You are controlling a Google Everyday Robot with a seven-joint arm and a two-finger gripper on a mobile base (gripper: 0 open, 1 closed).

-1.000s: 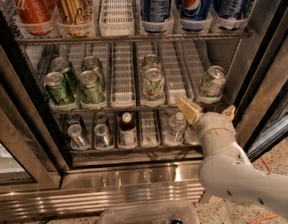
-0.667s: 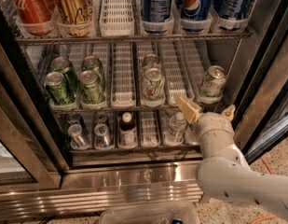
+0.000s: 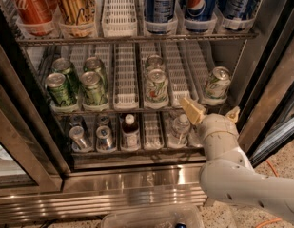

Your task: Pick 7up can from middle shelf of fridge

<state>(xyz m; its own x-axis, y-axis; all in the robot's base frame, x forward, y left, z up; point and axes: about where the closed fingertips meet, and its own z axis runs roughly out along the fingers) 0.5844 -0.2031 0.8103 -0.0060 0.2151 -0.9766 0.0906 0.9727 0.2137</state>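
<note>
The fridge (image 3: 260, 80) stands open in the camera view. On its middle shelf (image 3: 125, 109) a silvery-white 7up can (image 3: 217, 82) with green lettering leans in the far right lane. Two similar pale cans (image 3: 156, 85) stand one behind the other in the centre lane. Dark-green cans (image 3: 92, 87) fill the two left lanes. My gripper (image 3: 212, 112) is open and empty. It sits just below and in front of the right-hand can, at the shelf's front edge, its fingertips (image 3: 191, 109) pointing level into the fridge and apart from the can.
The top tier holds red and gold cans (image 3: 75, 6) and blue Pepsi cans (image 3: 199, 6). The bottom tier holds small cans and bottles (image 3: 130, 129). The dark door frame (image 3: 23, 108) is at left, the ribbed steel base (image 3: 113, 189) below. A clear tray (image 3: 151, 218) lies on the floor.
</note>
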